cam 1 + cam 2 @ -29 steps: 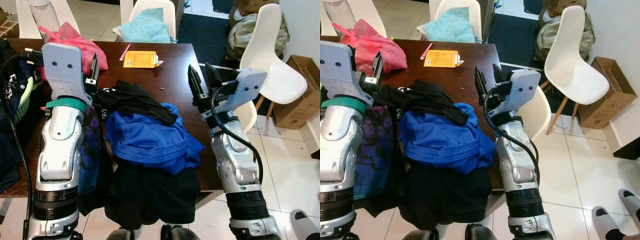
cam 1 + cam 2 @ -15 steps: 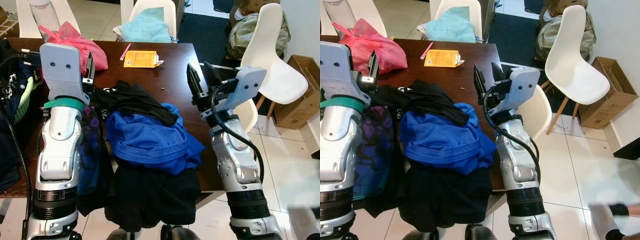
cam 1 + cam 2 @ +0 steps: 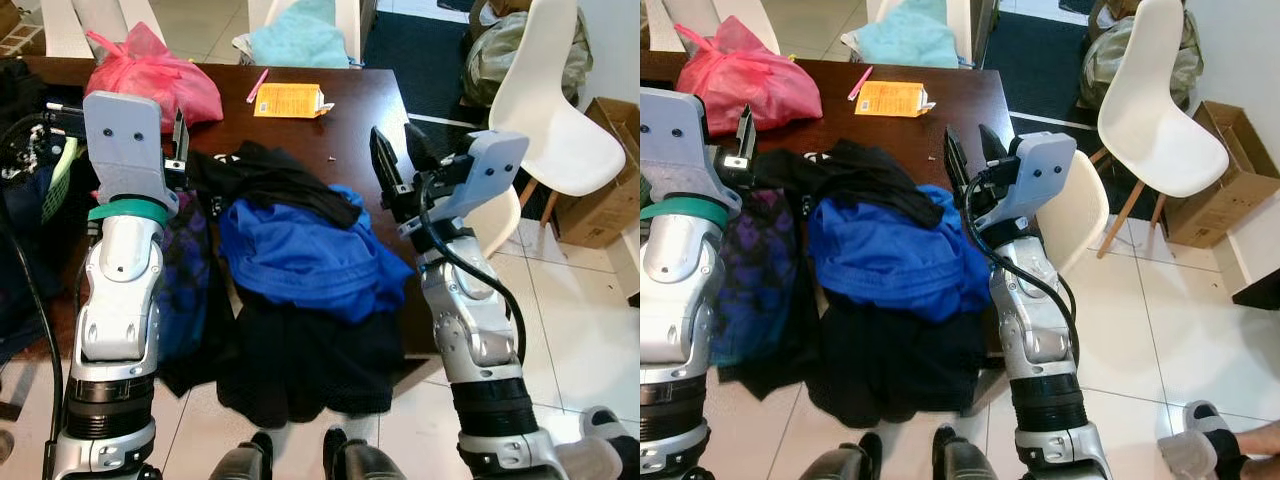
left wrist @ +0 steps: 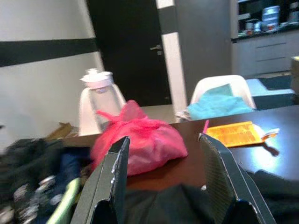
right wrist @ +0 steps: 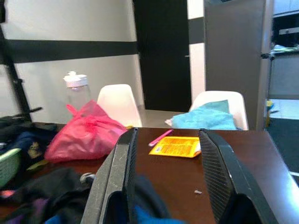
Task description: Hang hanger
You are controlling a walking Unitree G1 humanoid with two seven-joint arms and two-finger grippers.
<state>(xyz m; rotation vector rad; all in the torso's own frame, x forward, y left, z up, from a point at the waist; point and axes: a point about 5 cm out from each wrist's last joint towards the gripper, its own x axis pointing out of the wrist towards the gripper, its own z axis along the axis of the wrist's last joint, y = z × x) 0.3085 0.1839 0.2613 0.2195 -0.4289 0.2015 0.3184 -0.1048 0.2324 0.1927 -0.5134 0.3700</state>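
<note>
Both arms are brushed silver with black ribbed collars near the elbows. The left arm (image 3: pixel 118 300) wears a teal band below a pale grey wrist plate with two dark screw holes. The right arm (image 3: pixel 470 330) carries a looping black cable behind its jaws. Each gripper's fingers (image 4: pixel 112 186) are black, with cross-hatched inner pads.

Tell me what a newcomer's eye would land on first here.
First, the bright blue crumpled garment heaped on black clothes at the near edge of the dark brown wooden table. Either side of it, the left hand and right hand are raised over the table, fingers open. Farther back lies a knotted pink plastic bag at the left.
</note>
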